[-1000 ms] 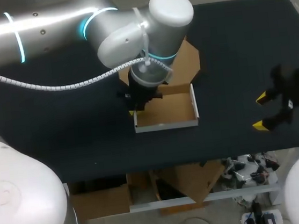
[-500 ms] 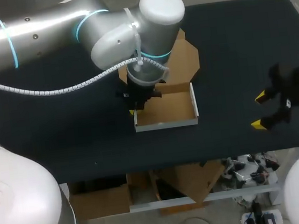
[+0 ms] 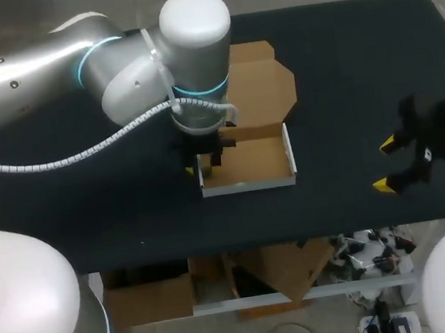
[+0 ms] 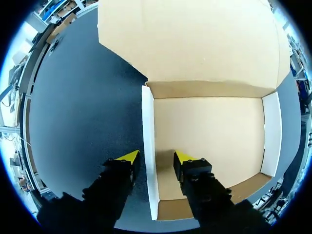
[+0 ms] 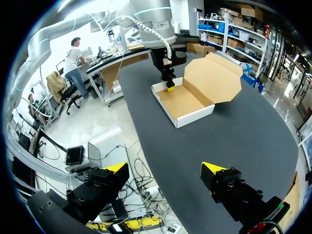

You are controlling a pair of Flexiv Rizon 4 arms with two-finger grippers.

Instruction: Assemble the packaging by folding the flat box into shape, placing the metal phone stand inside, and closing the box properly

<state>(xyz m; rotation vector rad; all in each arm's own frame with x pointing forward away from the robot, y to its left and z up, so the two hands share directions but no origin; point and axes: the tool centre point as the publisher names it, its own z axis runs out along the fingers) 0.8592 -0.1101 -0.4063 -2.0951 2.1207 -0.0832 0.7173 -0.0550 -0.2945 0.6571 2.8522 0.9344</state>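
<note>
**A:** Where is the left gripper [image 4: 156, 157]?

**B:** It's partly open and straddles the box's left side wall [image 4: 147, 122]. One yellow tip is outside the wall, the other inside the tray. I see a sliver of gap on each side, so it has hold of nothing.

**A:** And the box [image 3: 250, 163] itself?

**B:** It sits mid-worktop [image 3: 354, 55] with the tray walls up and nothing inside. The lid [image 3: 257, 82] lies flat open behind it. The metal phone stand isn't in any view.

**A:** Right gripper [image 3: 386, 165]?

**B:** Wide open and empty, hovering well apart from the box near the worktop's front edge.

**A:** What could go wrong?

**B:** Nothing pins the box down, I'd judge. If the left gripper closes or pulls off-centre, the light card could skid or twist. The side wall could also crease or splay outward. If the gripper drops lower, the inner tip could dent the floor. A bent wall would probably stop the lid's flaps tucking in.
</note>
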